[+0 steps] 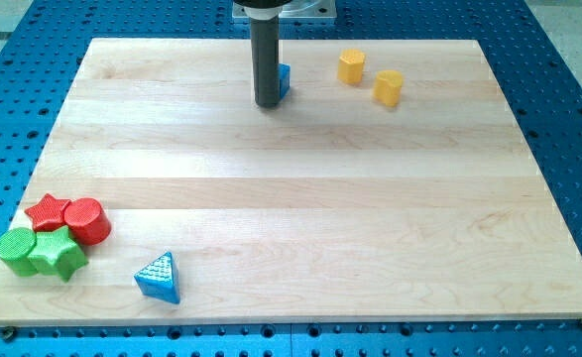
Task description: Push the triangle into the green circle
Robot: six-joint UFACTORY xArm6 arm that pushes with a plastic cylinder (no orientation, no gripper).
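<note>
Near the table's (291, 188) bottom-left edge, the blue triangle (160, 277) sits right of the green circle (15, 249); the green star (58, 253) between could deflect it. My tip (268, 103) is far off; no claw exists.

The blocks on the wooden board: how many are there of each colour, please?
Red: 2, a red star and a red cylinder
Green: 2, a green circle and a green star
Blue: 2, a blue triangle and a blue block partly hidden behind my tip
Yellow: 2, a yellow block and a second yellow block
Total: 8
</note>
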